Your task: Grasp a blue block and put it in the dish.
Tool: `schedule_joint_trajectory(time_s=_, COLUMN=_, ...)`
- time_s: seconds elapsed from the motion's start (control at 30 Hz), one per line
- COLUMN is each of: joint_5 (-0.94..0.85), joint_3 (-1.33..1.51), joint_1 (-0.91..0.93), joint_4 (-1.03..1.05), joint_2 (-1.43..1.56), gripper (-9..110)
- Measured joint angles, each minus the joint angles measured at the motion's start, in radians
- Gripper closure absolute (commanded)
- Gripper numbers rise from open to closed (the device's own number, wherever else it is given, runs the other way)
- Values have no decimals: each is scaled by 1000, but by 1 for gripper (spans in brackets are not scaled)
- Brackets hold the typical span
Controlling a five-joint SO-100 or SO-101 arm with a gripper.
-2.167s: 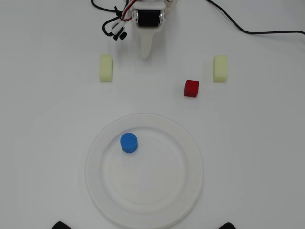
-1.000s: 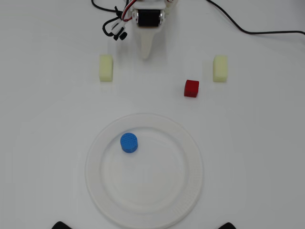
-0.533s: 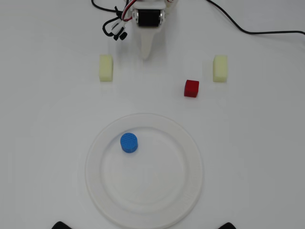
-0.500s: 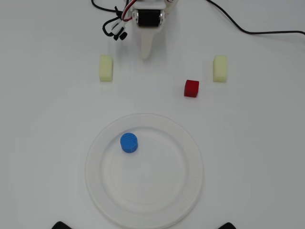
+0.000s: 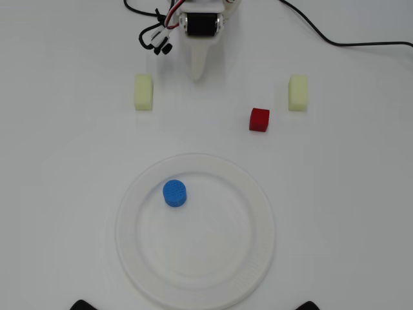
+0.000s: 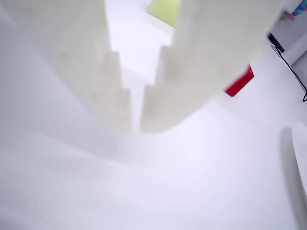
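The blue block (image 5: 174, 193), a short bright blue cylinder, lies inside the dish (image 5: 253, 258), left of and above its middle in the overhead view. The dish is a large round white plate in the lower middle of the table. My gripper (image 5: 198, 75) is at the top of the overhead view, pointing down at the table, far from the dish and holding nothing. In the wrist view my gripper (image 6: 135, 124) has its white fingers (image 6: 112, 91) almost together with only a thin gap. The blue block is out of the wrist view; a sliver of the dish rim (image 6: 302, 158) shows at the right edge.
A red cube (image 5: 259, 119) (image 6: 240, 82) lies right of the gripper. Two pale yellow blocks (image 5: 143, 92) (image 5: 298, 92) lie left and right of it; one shows in the wrist view (image 6: 164, 10). A black cable (image 5: 335, 42) runs along the top right.
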Motion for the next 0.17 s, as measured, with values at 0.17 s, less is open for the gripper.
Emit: schedule_joint_trajectory(time_s=0.17, joint_5=0, joint_3=0, joint_1=0, joint_4=0, joint_2=-9, gripper=101)
